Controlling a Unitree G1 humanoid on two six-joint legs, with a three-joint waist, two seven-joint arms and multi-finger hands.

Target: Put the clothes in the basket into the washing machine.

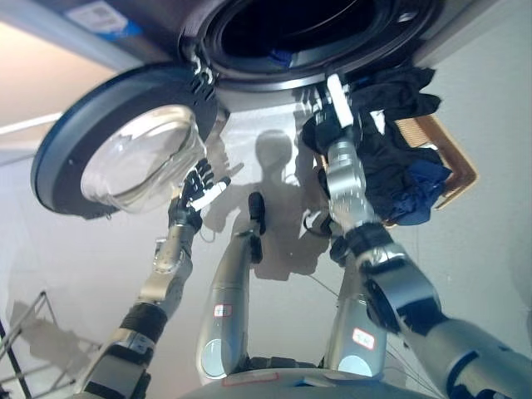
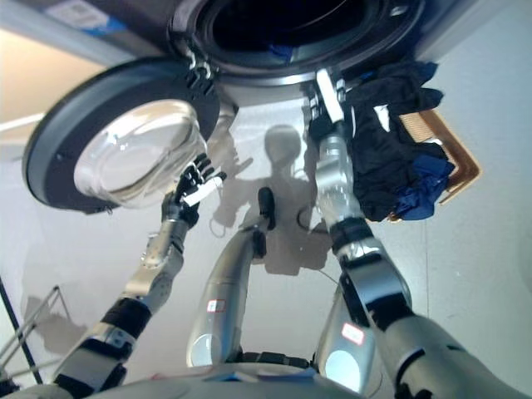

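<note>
Dark clothes (image 1: 391, 141) hang bunched at upper right, over the basket (image 1: 445, 158) — my right hand (image 1: 328, 125) is right beside them, but I cannot tell whether it grips them. My left hand (image 1: 195, 193) hovers spread by the open door (image 1: 116, 141). I should lift the bundle clear and feed it deep into the drum (image 1: 307, 29).

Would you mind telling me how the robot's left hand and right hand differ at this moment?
The left hand hangs in the air beside the open washing machine door with fingers spread and holding nothing, while the right hand is raised close under the drum opening, beside dark clothes piled in the basket. The left hand's fingers show clearly; whether the right hand grips anything cannot be made out. Both reach up towards the machine.
</note>
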